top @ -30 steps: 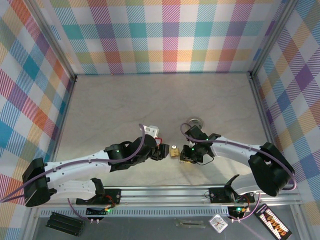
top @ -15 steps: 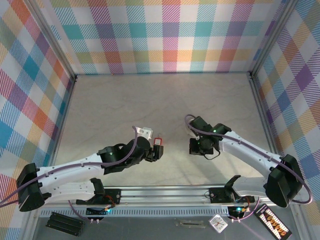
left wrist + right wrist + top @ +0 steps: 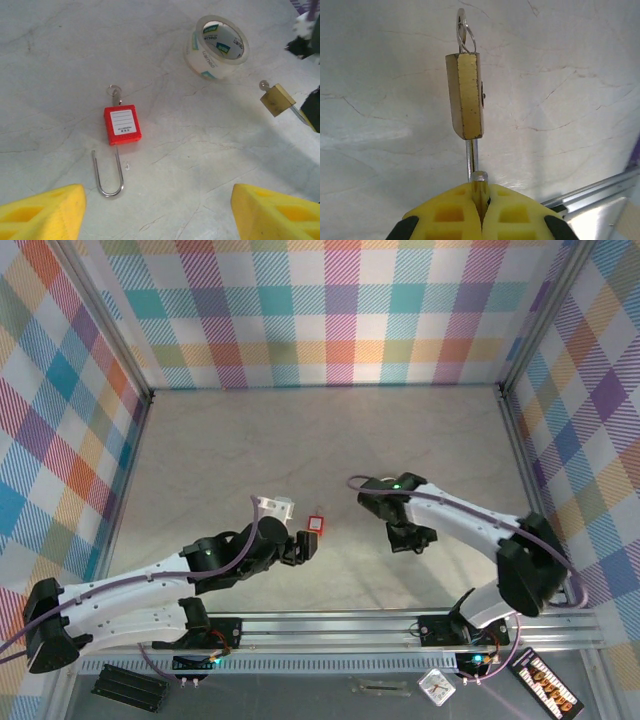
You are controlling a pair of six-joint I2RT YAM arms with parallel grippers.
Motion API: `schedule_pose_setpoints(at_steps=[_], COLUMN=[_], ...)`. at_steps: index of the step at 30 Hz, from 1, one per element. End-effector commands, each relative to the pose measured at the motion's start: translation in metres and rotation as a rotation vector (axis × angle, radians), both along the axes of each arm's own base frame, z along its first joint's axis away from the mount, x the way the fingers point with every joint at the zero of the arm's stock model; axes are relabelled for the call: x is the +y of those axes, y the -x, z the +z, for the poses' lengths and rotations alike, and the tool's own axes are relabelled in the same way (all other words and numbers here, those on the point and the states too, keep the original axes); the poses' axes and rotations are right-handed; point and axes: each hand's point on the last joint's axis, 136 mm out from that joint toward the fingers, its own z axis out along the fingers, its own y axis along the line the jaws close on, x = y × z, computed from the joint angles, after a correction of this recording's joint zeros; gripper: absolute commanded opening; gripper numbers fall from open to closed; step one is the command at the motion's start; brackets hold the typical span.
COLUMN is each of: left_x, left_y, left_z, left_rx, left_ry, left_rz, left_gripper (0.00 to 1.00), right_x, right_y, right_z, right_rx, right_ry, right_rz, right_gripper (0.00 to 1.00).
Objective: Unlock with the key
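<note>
R gripper [image 3: 479,196] clamped on shackle [image 3: 471,159] of brass padlock [image 3: 467,95] | lock axis 12–6, key [image 3: 461,25] at 12 end | L gripper [image 3: 159,207] fingers spread wide, empty; lock seen at 2 | key turn judged L's job

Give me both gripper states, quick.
Left gripper: open, holding nothing.
Right gripper: closed on the shackle of the brass padlock, which has a key in it.

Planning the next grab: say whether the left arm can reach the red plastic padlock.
Probably yes: the red plastic padlock lies just ahead of the open left hand, nothing between.
</note>
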Motion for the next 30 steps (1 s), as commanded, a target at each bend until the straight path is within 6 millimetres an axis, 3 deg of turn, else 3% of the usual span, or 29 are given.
schedule_pose_setpoints(at_steps=[1,7,15,18,24,30], left_x=[0.014,0.026,0.044,0.048,0.055,0.065], left_y=[-0.002,0.001,0.004,0.005,0.006,0.007], left_z=[-0.003,-0.004,0.002,0.003,0.009,0.018], left_rx=[-0.002,-0.006,-0.023,-0.028,-0.038,-0.056], left_ry=[-0.012,-0.015,-0.005,-0.009,-0.006,0.006], left_rz=[0.042,0.065,0.097,0.103,0.115,0.134], left_gripper=[0.76,0.76,0.76,0.77,0.77,0.78], right_x=[0.005,0.056,0.097,0.111,0.133,0.149], right_y=[-0.009,-0.011,-0.005,-0.006,-0.001,0.002], right_z=[0.01,-0.007,-0.038,-0.043,-0.055,-0.04], right_rx=[-0.044,-0.032,0.006,0.01,0.047,0.029], right_ry=[0.136,0.181,0.078,0.002,-0.117,-0.253], right_rz=[0.034,0.116,0.117,0.116,0.11,0.103], right_gripper=[0.0,0.0,0.0,0.07,0.36,0.52])
